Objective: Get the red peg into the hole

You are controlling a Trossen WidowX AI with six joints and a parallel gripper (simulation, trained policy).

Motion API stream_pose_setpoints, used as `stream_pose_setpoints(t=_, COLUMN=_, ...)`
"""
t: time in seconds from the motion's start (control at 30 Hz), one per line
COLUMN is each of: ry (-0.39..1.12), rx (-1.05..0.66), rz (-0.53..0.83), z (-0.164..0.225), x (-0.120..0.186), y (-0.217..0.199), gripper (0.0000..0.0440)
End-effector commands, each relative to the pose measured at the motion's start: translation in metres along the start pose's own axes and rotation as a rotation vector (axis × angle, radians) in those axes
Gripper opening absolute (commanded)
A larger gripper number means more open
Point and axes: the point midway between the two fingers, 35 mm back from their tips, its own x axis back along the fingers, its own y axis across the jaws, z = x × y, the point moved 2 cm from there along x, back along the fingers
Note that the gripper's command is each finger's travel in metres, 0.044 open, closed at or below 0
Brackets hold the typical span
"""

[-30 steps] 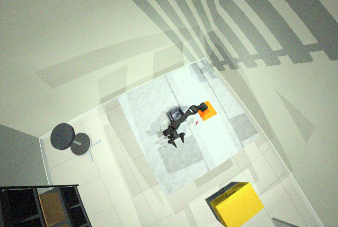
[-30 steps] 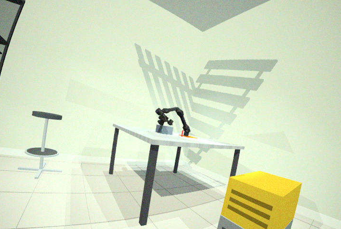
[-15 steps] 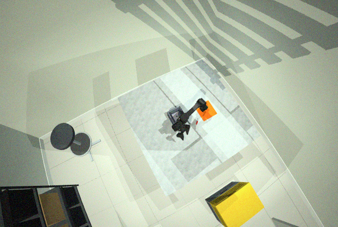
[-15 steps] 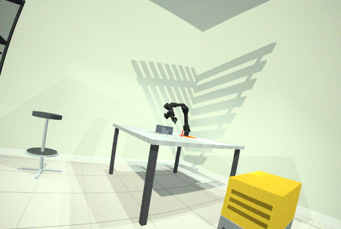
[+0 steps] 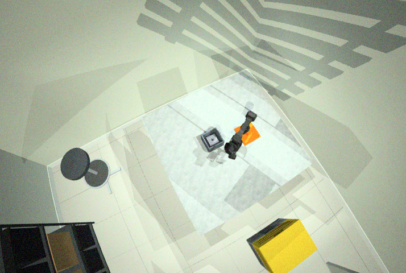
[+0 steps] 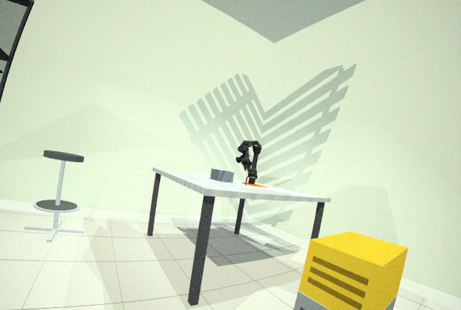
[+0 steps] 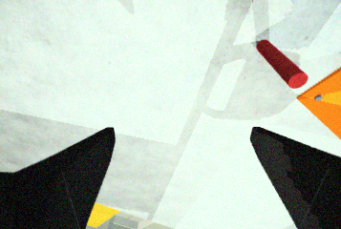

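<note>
Tool point(image 5: 231, 156) point(image 6: 242, 164) point(image 7: 183, 133) is wide open, nothing in it. I have it up above the bench point(image 5: 184, 157) point(image 6: 267, 194) point(image 7: 58, 62), well clear of the surface.

Red peg point(image 6: 246, 180) point(image 7: 283, 64) stands upright on the bench, just beside a corner of the orange mat point(image 5: 254, 137) point(image 6: 257, 185) point(image 7: 340, 107) — outside the box, not between the fingers. I can't make it out from the top view; exterior and wrist both show it.

Open grey box point(image 5: 215, 148) point(image 6: 221, 175) sits on the bench to the left of the arm point(image 5: 243, 130) point(image 6: 255, 157). From the top I see the light plate point(image 5: 215, 141) at its bottom, a dark spot in its middle.

Black stool point(image 5: 75, 164) point(image 6: 63, 155) on the floor at left, yellow cabinet point(image 5: 285, 247) point(image 6: 352, 270) near right — both apart from the bench.
</note>
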Motion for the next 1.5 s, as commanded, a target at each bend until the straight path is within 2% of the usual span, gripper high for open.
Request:
stream_pose_setpoints(t=0.0, ry=-0.066, rx=-0.013, rz=0.063, z=0.004, x=-0.010, y=-0.029, gripper=0.0440)
stream_pose_setpoints(t=0.27, ry=-0.173, rx=-0.005, rz=0.108, z=0.000, x=-0.043, y=-0.066, gripper=0.0440)
stream_pose_setpoints(t=0.67, ry=-0.272, rx=-0.015, rz=0.056, z=-0.021, x=-0.093, y=-0.084, gripper=0.0417)
stream_pose_setpoints(t=0.73, ry=-0.279, rx=-0.027, rz=0.049, z=-0.024, x=-0.097, y=-0.085, gripper=0.0376)
stream_pose_setpoints(t=1.2, ry=-0.229, rx=-0.029, rz=0.032, z=-0.027, x=-0.097, y=-0.090, gripper=0.0015)
stream_pose_setpoints(t=1.23, ry=-0.227, rx=-0.028, rz=0.031, z=-0.028, x=-0.097, y=-0.090, gripper=0.0000)
stream_pose_setpoints(t=1.47, ry=-0.317, rx=0.040, rz=-0.009, z=-0.037, x=-0.073, y=-0.085, gripper=0.0000)
